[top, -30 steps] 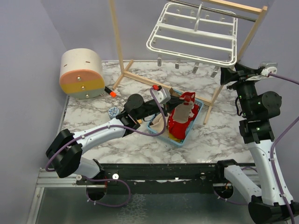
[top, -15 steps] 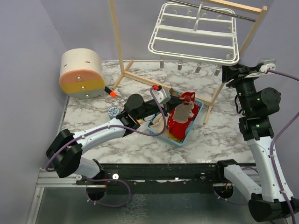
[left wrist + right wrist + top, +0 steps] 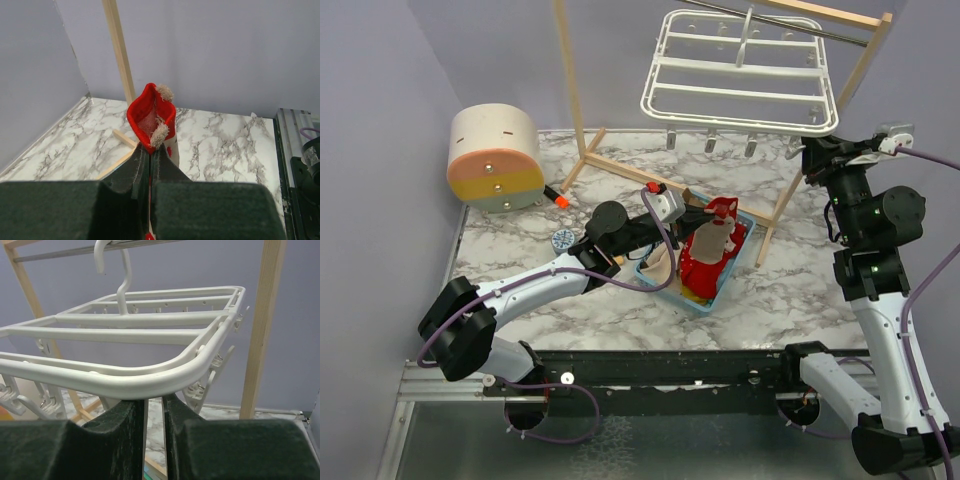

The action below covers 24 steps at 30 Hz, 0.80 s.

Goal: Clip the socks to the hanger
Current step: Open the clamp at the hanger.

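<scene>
Two hands are at separate stations. We find the left hand (image 3: 149, 155) clamped tight on a red sock (image 3: 149, 114), gripped part-way along its length so that the open cuff stands up past the fingertips. The sock's long axis runs across the fingers. It is held over the light-blue basket (image 3: 732, 268), which sits right of the centre of the worktop (image 3: 510, 240).

The white hanger (image 3: 150, 382) hangs by its hook from the rod of the wooden stand (image 3: 572, 80), above the far edge of the worktop and toward its far right corner. The right hand (image 3: 812, 155) is directly under the hanger's near right corner, its fingers a narrow gap apart. We cannot tell whether they pinch the rim or a clip (image 3: 200, 390).

Finding: the hanger lies beyond and above the held sock, toward the far right. The right hand is nearer to it, but the left holds the sock. In our judgement the coming move is to raise the cuff to a clip on the near rail.
</scene>
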Tool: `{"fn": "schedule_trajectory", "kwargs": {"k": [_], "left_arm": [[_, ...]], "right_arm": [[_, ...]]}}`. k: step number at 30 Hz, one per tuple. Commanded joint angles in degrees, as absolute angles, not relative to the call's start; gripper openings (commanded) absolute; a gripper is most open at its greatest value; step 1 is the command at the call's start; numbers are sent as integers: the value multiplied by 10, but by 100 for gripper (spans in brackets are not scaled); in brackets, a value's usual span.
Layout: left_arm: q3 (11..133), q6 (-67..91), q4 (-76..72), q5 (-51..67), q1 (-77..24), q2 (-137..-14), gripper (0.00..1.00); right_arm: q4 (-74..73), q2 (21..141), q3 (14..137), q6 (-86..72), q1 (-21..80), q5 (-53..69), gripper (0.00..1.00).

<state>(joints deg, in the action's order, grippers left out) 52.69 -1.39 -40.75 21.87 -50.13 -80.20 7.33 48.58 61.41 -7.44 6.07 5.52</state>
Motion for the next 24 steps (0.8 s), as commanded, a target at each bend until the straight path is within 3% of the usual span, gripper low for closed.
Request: {"fn": "schedule_trajectory", "kwargs": {"k": [1,5,7,14,18,19,24], "left_arm": [[527,-20,-424,216,-504,-796,0],[523,-21,-424,215,-504,-792,0],[521,-23,-424,215,-504,-791,0],[512,-29,-424,211,-504,-779,0],[508,-29,-424,211,-504,-776,0],[507,-29,-424,212,-504,-775,0],[502,-28,-424,213,-504,-769,0]], "right_arm": [[56,482,631,-69,64,68,21],[46,475,631,-67,64,76,12],[38,471,630,-64,64,89,2],[9,441,624,-57,64,102,1],[-50,422,631,-57,64,86,50],[-68,416,633,-58,64,79,56],[-166,370,634,-62,64,16,63]]}}
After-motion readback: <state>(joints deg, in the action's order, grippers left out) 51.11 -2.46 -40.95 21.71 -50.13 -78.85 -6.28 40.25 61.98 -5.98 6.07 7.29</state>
